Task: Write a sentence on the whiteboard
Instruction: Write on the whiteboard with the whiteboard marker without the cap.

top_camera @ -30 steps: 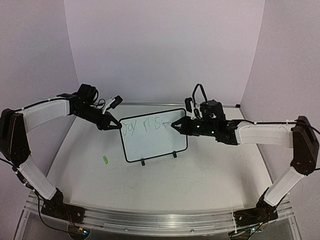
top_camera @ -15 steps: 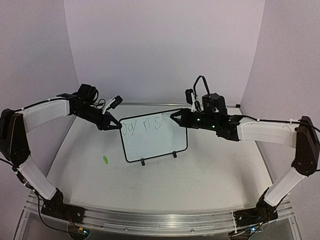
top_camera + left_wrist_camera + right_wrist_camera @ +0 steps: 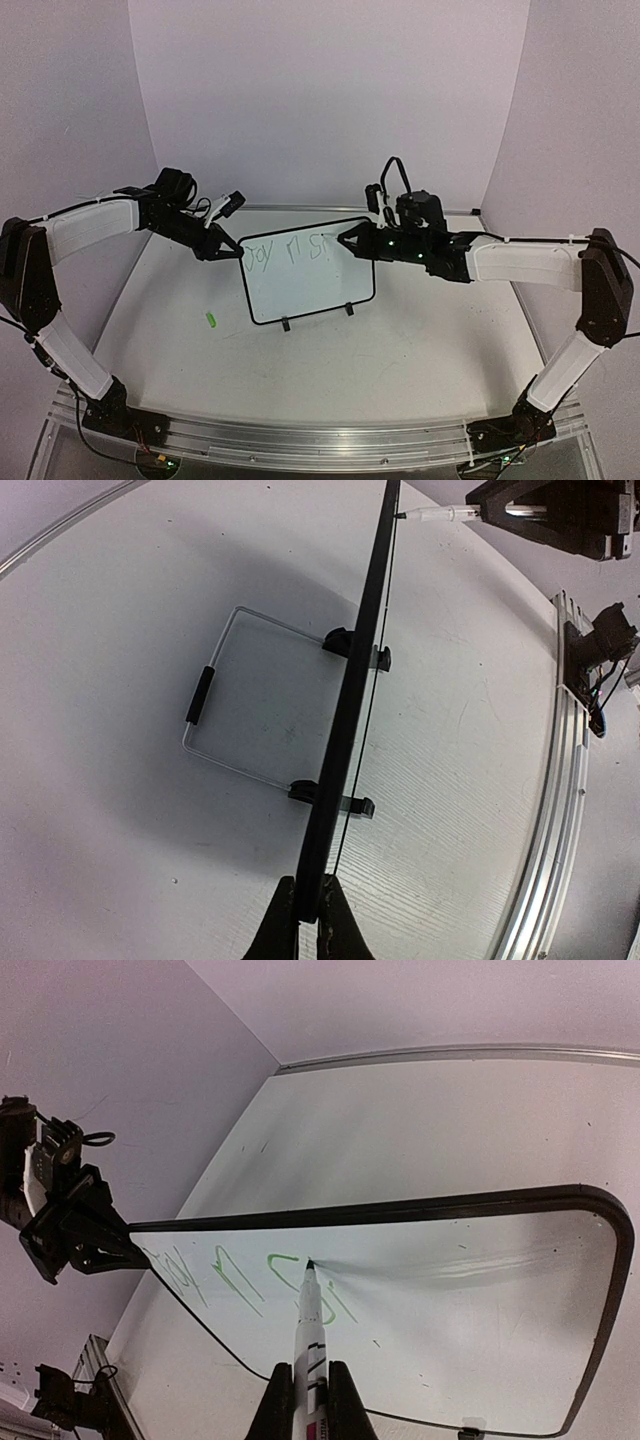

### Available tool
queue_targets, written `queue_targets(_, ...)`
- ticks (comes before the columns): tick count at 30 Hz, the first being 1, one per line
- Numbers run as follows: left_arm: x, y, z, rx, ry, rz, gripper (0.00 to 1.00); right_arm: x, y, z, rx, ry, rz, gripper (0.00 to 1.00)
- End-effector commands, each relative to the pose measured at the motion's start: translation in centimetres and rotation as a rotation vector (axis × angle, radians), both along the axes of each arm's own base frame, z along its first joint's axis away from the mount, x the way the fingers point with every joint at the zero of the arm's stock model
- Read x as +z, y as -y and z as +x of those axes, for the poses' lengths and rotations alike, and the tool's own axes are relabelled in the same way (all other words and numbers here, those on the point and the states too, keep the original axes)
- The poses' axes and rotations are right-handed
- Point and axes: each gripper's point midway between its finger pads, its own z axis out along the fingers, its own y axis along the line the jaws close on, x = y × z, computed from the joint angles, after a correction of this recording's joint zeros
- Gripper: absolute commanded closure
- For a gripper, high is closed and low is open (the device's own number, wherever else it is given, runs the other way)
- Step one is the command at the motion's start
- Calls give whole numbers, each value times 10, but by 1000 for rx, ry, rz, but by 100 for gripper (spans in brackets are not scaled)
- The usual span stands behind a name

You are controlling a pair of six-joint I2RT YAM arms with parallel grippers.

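Shifted left since before, my right gripper (image 3: 347, 241) clenches a white marker (image 3: 309, 1325), tip on the green handwritten words (image 3: 232, 1278); my left gripper (image 3: 233, 252) grips the edge of the black-framed whiteboard (image 3: 310, 290).

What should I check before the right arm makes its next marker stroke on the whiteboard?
1. Clamp: left gripper shut on the whiteboard edge: ok.
2. Tool: right gripper gripping the marker: ok.
3. Contact: marker tip appears to touch the surface beside the last green stroke: ok.
4. Stance: board standing on both feet: ok.
5. Room: blank surface to the right of the sentence: ok.
6. Sentence complete: not ok, only the start of one line is written.
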Motion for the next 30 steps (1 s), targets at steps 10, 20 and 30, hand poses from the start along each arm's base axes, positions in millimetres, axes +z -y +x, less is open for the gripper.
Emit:
queue_targets(10, -5, -11, 15, 37, 83, 93, 100, 11, -1, 12, -48, 47, 8, 100)
queue_targets(20, -5, -11, 14, 37, 84, 93, 100, 17, -6, 6, -5, 50, 24, 100)
queue_targets(30, -4, -11, 14, 36, 85, 93, 100, 34, 10, -13, -4, 66, 45, 100)
